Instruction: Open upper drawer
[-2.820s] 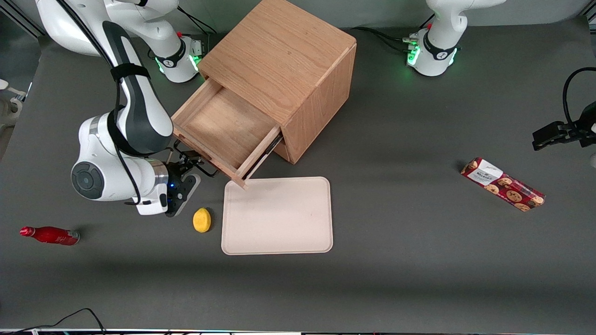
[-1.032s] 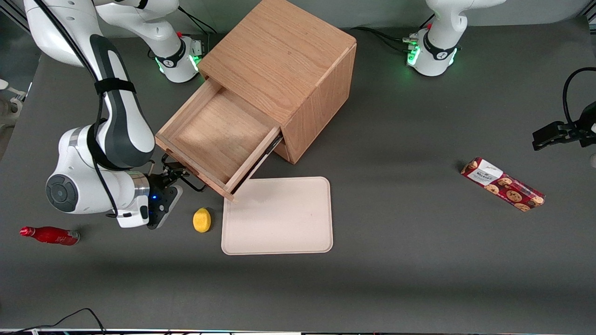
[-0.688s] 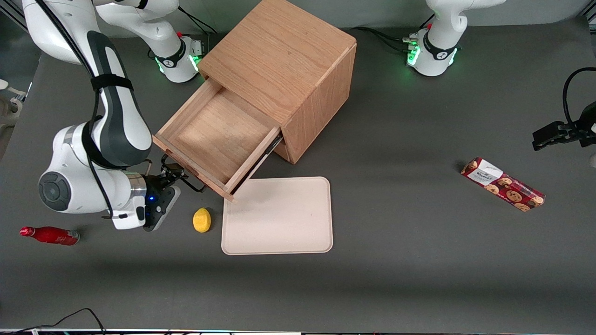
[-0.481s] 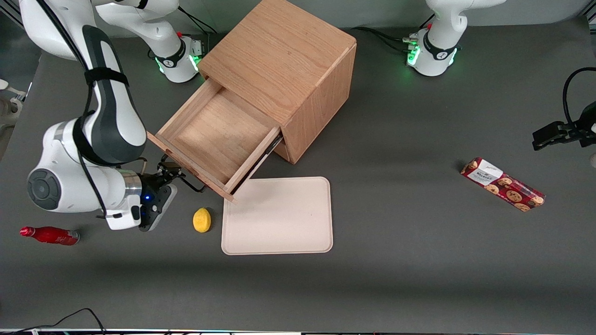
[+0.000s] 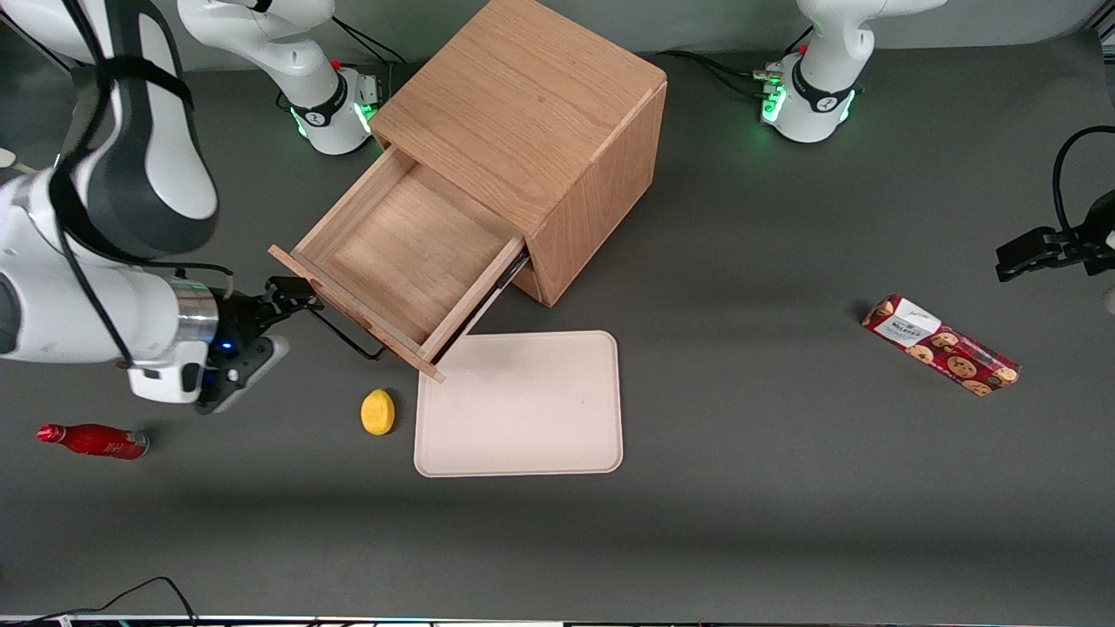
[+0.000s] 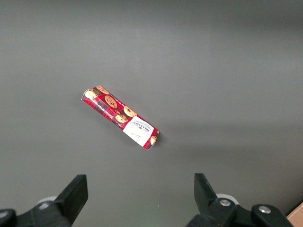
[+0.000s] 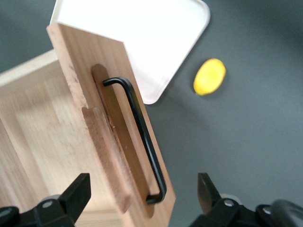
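Oak grain covers the cube cabinet (image 5: 531,113) in the front view, and the upper drawer (image 5: 396,261) stands pulled well out of it, its bare wooden floor open to the camera. The thin black bar handle (image 5: 344,335) runs along the drawer's flat front. The gripper (image 5: 283,296) hangs just off that front, toward the working arm's end of the surface (image 5: 784,479), clear of the handle; this view does not settle how far its fingers are spread. Nearer the camera than the drawer lie a flat cream tray (image 5: 519,403) with rounded corners and, beside it, a small yellow lemon (image 5: 377,411). A red bottle (image 5: 91,440) lies on its side farther toward the working arm's end, and a red biscuit packet (image 5: 939,345) lies well apart toward the parked arm's end.

The right wrist view adds what the front view hides: the fingers (image 7: 75,194) stand wide apart, holding nothing, with the drawer front (image 7: 118,137) between and ahead of them. The handle (image 7: 139,137) is a bent metal rod set over a shallow routed recess. The tray (image 7: 142,33) and the lemon (image 7: 209,76) show past the drawer.

The left wrist view holds only the packet (image 6: 120,117), printed with biscuits, on the matte grey surface (image 6: 227,61).
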Controlling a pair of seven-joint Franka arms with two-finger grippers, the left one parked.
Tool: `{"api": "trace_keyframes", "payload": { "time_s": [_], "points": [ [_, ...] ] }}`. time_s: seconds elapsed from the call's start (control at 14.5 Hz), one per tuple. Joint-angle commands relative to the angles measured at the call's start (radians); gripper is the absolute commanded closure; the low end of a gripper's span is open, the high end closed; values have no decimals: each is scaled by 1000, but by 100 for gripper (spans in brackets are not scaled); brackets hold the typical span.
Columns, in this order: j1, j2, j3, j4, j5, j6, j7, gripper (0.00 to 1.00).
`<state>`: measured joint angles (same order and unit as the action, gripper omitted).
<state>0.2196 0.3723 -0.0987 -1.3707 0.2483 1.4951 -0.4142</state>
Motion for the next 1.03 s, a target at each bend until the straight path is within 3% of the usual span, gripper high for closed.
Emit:
{"api": "trace_keyframes", "payload": {
  "time_s": [0.0, 0.34, 0.62, 0.96],
  "points": [
    [-5, -99, 25, -60, -97, -1, 225, 0],
    [-6, -303, 71, -183, -251, 4, 514, 0],
    [-74, -421, 70, -295, -253, 22, 511, 0],
    [-203, -411, 71, -260, -253, 20, 476, 0]
  ]
}}
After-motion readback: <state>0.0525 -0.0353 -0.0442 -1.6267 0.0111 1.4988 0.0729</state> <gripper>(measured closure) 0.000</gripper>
